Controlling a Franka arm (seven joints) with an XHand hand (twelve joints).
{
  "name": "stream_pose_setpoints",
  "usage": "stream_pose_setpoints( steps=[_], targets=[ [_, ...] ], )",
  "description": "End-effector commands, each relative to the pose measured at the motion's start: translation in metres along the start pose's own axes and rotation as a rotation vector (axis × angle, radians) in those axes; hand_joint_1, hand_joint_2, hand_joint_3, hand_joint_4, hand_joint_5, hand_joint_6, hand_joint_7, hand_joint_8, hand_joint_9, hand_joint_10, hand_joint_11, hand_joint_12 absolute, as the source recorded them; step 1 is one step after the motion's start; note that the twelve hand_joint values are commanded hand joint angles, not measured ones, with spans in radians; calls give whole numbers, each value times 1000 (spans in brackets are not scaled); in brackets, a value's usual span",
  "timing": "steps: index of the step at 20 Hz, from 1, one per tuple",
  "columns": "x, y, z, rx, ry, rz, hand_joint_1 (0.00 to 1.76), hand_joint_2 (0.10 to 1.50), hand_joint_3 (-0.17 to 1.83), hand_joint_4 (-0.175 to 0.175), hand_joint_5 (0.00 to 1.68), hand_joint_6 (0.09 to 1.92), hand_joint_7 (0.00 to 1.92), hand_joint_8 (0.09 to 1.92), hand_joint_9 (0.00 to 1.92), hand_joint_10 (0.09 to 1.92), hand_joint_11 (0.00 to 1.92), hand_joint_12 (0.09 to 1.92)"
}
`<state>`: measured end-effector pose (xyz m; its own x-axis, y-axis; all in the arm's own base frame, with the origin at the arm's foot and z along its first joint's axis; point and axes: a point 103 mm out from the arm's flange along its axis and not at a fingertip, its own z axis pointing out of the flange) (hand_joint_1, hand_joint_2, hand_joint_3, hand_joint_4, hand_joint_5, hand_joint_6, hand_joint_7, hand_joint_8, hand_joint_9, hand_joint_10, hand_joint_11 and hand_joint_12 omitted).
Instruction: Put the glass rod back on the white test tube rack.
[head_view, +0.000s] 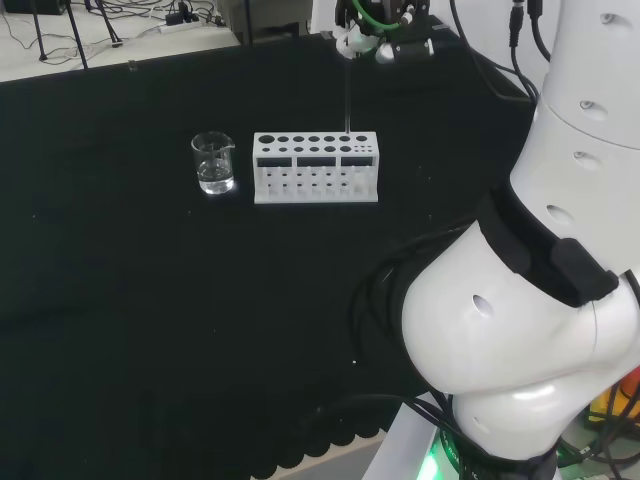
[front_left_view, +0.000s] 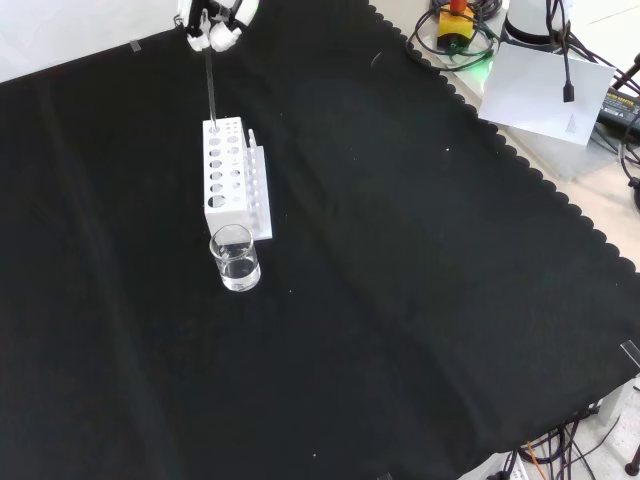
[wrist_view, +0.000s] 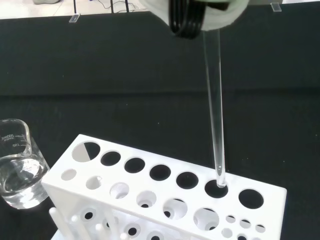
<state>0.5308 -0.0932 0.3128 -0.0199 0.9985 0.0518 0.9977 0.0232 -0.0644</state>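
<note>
Pinching the glass rod (wrist_view: 214, 100) at its upper end, the hand (front_left_view: 213, 22) hangs above the far end of the white test tube rack (front_left_view: 228, 172) in the front view, fingers curled round the rod so that it hangs straight down — upright, which is what a narrow hole asks of it. In the wrist view the rod's lower tip sits at the rim of one of the large holes in the rack's outer row, the second from one end, apparently just entering it; whether it has passed below the top plate I cannot tell. Holding the rod high up leaves its full length free to slide down through the plate. In the head view the rack stands near the middle of the black cloth (head_view: 150, 320), the rod rising from its right end. Just beside the rack's other end stands a glass beaker (head_view: 213, 163) with some clear liquid in it (well clear of the hand's path). The step in hand looks like the lowering itself — the rod likely needs to go straight down before the fingers let go.
</note>
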Motion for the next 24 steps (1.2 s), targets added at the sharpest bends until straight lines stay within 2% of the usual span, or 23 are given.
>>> stream_pose_setpoints(
  steps=[1,7,24],
  targets=[
    [3,3,4,0,3,-7,1300,835,467,-175,1136,537,1108,1194,1766,757,1715,769],
    [4,6,8,10,6,-7,1300,835,468,-175,1136,537,1109,1194,1767,757,1716,769],
    [1,12,43,54,31,-10,1300,834,470,-175,1136,539,1109,1194,1767,757,1716,770]
  ],
)
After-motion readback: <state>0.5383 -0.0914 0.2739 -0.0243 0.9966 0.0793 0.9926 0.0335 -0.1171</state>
